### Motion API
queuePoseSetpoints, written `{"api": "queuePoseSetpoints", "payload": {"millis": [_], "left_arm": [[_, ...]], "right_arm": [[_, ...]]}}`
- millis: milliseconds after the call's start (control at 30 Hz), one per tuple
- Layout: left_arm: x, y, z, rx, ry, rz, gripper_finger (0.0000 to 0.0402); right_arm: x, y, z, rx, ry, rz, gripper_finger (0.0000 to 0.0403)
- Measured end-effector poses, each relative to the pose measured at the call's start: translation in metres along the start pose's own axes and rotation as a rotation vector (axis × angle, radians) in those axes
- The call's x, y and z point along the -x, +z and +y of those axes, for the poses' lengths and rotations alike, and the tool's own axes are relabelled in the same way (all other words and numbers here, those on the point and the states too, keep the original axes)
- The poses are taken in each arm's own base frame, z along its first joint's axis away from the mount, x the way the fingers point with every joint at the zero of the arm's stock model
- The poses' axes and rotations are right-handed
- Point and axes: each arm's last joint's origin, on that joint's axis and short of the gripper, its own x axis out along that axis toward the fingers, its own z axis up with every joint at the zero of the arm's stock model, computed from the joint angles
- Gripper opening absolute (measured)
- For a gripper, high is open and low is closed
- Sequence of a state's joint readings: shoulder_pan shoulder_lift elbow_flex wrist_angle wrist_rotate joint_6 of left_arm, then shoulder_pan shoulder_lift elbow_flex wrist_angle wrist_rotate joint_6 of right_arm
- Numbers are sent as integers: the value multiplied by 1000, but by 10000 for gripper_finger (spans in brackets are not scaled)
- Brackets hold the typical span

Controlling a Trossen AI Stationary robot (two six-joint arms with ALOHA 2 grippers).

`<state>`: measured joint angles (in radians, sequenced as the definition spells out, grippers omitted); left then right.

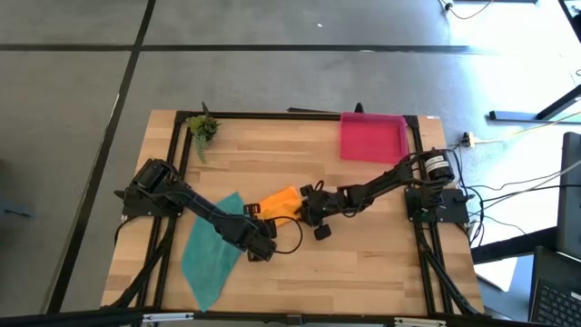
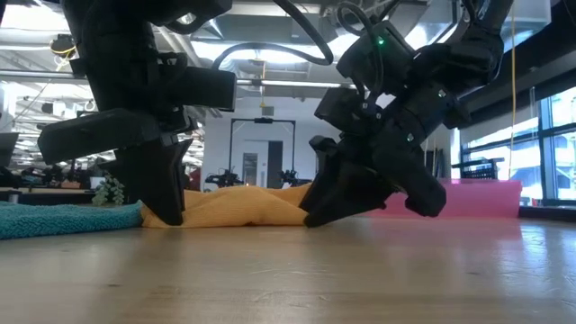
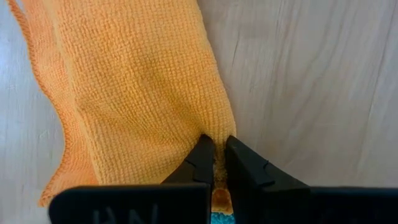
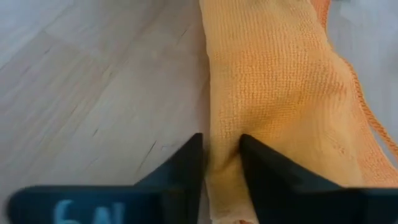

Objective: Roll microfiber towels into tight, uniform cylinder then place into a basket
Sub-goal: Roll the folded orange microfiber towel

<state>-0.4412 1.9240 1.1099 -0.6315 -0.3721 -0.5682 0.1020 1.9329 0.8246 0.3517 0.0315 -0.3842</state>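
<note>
- Pinching the bright orange microfiber towel (image 1: 283, 202) at one end, I hold it partly folded into a long band at the middle of the high view, on the pale wooden surface (image 1: 363, 263).
- My left end effector (image 3: 215, 163) is clenched on one end of the orange cloth; its dark fingers (image 3: 200, 163) stand nearly together with a pucker of fabric caught between them.
- My right end effector (image 4: 221, 163) is closing on the opposite end, fingers a little apart with a fold of the orange fabric between them.
- In the low view both end effectors reach down to the surface, the left (image 2: 162, 202) at the left of the frame and the right (image 2: 328, 205) at centre, with the orange towel (image 2: 236, 205) bunched low between them.
- My teal green microfiber towel (image 1: 211, 250) lies flat and spread at the lower left of the high view, partly under my left arm and just beside the orange cloth.
- My shallow pink-red plastic basket (image 1: 373, 136) sits at the upper right of the surface, well apart from both towels.
- A small green plant (image 1: 202, 128) stands near the upper left corner of the surface.
</note>
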Motion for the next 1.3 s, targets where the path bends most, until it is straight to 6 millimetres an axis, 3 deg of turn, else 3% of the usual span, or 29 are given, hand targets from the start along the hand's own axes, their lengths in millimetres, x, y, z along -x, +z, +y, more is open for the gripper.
{"api": "queuePoseSetpoints", "payload": {"millis": [200,467,733,1133,1300], "left_arm": [[1,0,0,0,0,0,17],[25,15,4,-4,-67,4,17],[45,29,23,8,-129,-23,17],[29,50,62,119,-379,94,17],[23,56,82,186,-364,104,17]], "right_arm": [[-1,-1,-2,-16,-40,12,13],[-1,-2,-2,-47,-36,22,6],[0,-2,-2,-48,-26,23,4],[0,-3,-1,-46,-16,23,2],[0,-3,-1,-45,-13,28,2]]}}
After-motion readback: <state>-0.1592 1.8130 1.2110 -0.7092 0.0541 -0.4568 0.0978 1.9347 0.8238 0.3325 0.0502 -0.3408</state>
